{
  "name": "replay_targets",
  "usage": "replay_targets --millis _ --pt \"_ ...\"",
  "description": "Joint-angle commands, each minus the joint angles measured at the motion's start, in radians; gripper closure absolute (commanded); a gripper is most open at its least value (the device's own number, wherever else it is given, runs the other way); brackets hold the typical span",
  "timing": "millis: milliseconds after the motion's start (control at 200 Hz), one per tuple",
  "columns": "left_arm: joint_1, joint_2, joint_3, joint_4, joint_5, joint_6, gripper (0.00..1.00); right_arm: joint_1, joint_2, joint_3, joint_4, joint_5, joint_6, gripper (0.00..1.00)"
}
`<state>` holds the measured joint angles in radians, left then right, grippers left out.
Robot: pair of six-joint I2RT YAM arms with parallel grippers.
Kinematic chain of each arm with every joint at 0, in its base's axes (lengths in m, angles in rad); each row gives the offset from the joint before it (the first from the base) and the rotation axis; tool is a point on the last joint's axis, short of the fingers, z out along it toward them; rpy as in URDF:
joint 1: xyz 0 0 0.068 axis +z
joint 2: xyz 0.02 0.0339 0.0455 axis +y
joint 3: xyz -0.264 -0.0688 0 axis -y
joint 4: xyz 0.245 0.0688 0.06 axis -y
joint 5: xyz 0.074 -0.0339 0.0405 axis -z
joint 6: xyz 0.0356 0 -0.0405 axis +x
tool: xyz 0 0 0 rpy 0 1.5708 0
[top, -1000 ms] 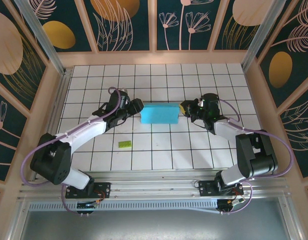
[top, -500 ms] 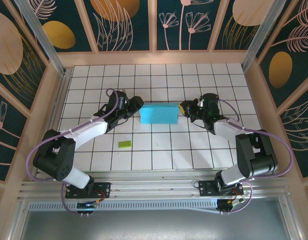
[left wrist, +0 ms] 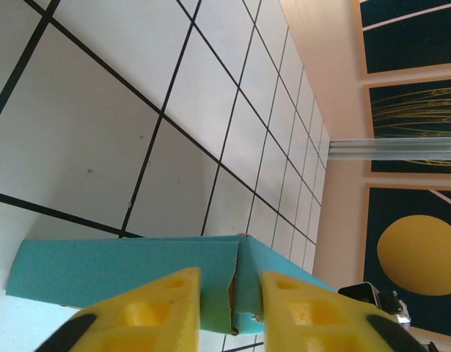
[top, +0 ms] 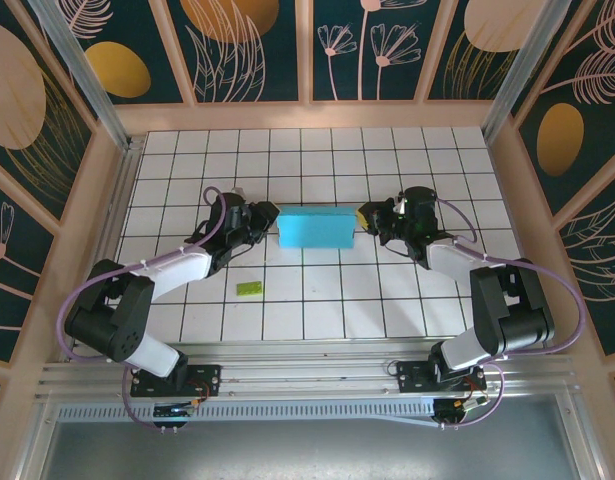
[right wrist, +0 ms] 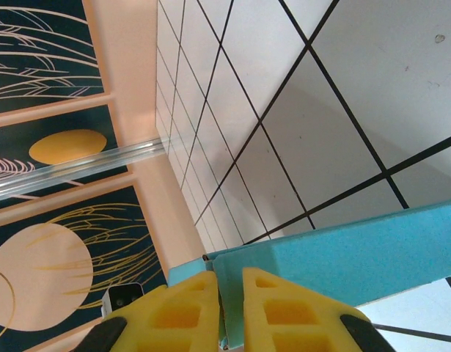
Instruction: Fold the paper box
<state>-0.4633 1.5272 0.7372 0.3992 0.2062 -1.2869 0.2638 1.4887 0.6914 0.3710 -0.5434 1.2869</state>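
At the centre of the top view the paper box (top: 314,227) is judged nearly folded, a shallow blue rectangle with only its ends left to secure: the right end is pinched by the right hand (top: 366,216), the left end straddled by the narrow-set left hand (top: 270,217), its grip not discernible.

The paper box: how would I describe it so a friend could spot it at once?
On the white tiled table, look midway between the two arms' tips. The paper box is the shallow light-blue rectangle there, one short end at the left gripper, the other at the right gripper. The nearby green piece is far smaller.
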Motion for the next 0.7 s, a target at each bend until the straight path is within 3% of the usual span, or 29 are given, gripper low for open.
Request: replay_targets --millis 0,145,310,395,495,696 --pt "0.008 0.008 -0.058 -0.045 0.013 -0.050 0.81 0.024 0.041 -0.047 -0.157 0.020 -0.036 0.88" --pt "0.008 0.006 -0.128 -0.050 0.021 -0.052 1.00 0.049 0.010 -0.073 -0.215 0.062 -0.088 0.89" --pt "-0.027 -0.061 -0.148 -0.136 0.045 0.033 1.00 0.099 -0.090 -0.051 -0.392 0.159 -0.246 0.90" --pt "-0.085 -0.122 -0.150 -0.229 0.044 0.054 0.94 0.173 -0.178 -0.043 -0.559 0.280 -0.329 0.89" --pt "-0.150 -0.215 -0.186 -0.319 0.028 0.030 0.84 0.239 -0.302 -0.087 -0.709 0.324 -0.332 0.84" --pt "-0.232 -0.445 -0.207 -0.487 -0.093 -0.025 0.63 0.244 -0.545 -0.058 -0.908 0.423 -0.348 0.78"
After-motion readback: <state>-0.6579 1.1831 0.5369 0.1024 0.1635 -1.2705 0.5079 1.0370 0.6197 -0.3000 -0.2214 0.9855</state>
